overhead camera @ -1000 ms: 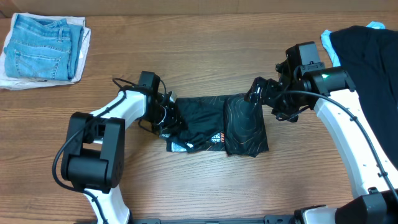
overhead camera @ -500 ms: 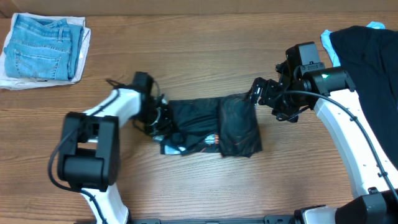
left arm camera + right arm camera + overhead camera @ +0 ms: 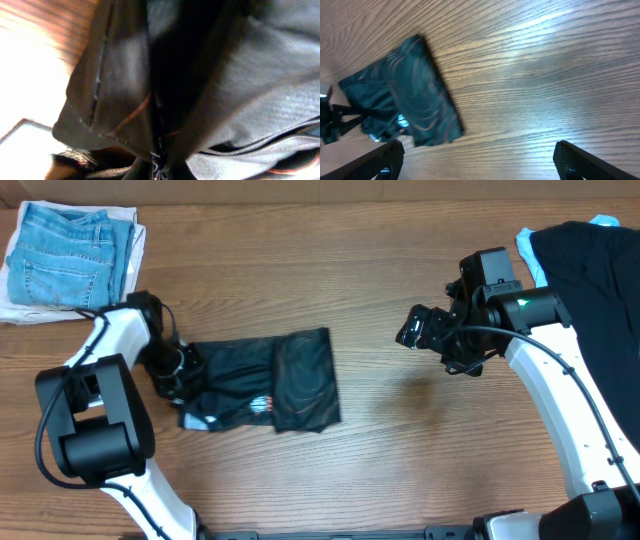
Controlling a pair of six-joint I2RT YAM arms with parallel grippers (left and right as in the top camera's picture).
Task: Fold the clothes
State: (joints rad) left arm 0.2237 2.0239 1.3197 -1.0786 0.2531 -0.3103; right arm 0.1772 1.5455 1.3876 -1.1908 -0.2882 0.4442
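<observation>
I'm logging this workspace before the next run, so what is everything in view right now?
shirt: one, black with thin orange lines, folded, left of table centre
jeans: one folded pair, light-blue denim, far-left corner
white cloth: one, white, under the jeans
dark garment: one, black, heaped at the right edge
pale-blue fabric: one piece, light blue, peeking from under the dark garment
table: one, brown wood, beneath everything
left pincer: one, black, shut on the shirt's left end
right pincer: one, black, open, over bare wood right of the shirt
</observation>
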